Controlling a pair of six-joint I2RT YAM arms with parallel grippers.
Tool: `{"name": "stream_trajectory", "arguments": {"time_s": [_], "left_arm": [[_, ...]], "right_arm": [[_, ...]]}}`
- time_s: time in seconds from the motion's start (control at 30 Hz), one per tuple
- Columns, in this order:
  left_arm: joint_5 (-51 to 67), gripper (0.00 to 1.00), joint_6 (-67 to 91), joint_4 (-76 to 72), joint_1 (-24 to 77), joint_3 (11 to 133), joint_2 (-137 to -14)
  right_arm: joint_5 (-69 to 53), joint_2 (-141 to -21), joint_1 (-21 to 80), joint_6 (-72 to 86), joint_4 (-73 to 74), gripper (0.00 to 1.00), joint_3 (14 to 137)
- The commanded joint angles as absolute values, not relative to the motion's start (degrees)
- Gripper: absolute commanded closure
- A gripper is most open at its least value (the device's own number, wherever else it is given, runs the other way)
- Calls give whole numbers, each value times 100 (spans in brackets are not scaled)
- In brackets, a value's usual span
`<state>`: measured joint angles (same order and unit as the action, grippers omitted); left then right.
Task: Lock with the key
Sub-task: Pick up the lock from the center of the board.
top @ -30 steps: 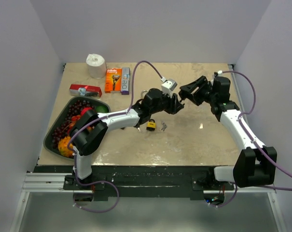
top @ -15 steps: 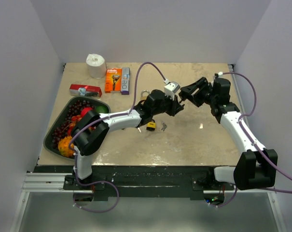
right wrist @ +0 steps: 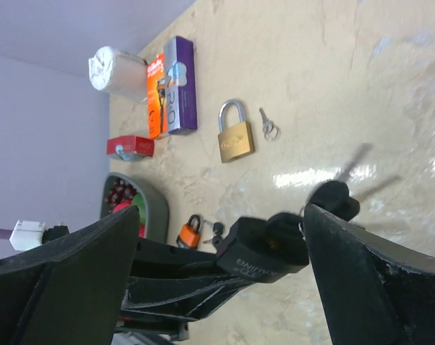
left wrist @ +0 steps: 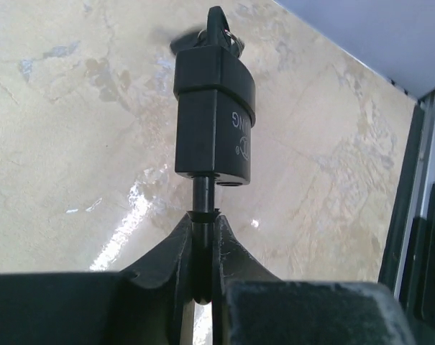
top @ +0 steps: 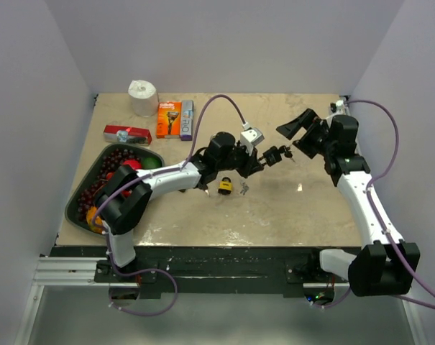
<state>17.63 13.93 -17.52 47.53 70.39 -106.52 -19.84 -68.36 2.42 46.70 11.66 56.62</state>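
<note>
Two robot arms, the left arm and right arm, have white shells and black joints. A purple cable loops from each. Black wedge-shaped pincer fingers.

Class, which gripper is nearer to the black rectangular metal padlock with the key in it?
Left. The left gripper is shut on the steel shackle of the black metal padlock, so they touch. The right gripper stands open off the end with the key, gripping nothing.
</note>
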Motion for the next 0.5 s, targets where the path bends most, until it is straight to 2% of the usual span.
{"name": "stream_trajectory", "arguments": {"time_s": [0.0,0.07,0.17,0.2,0.3,0.47], "left_arm": [[2829,100,783,-2101,4571,7224,-9897],[3286,100,503,-1900,4501,7233,-9809],[3962,100,28,-1479,4430,7321,-9642],[4112,100,-174,-1363,4404,7400,-9572],[4745,100,-701,-828,4289,7540,-9449],[5528,100,-2178,629,4228,7734,-9281]], "right_arm": [[-1942,-6469,123,3099,1300,1,6222],[-2030,-6303,114,2448,1345,1,6328],[-3108,-6127,79,1323,1441,1,6407],[-3651,-6030,79,483,1711,1,6433],[-4060,-5951,79,-1240,2841,1,6644],[-4420,-5652,79,-3020,3988,1,6714]]}}
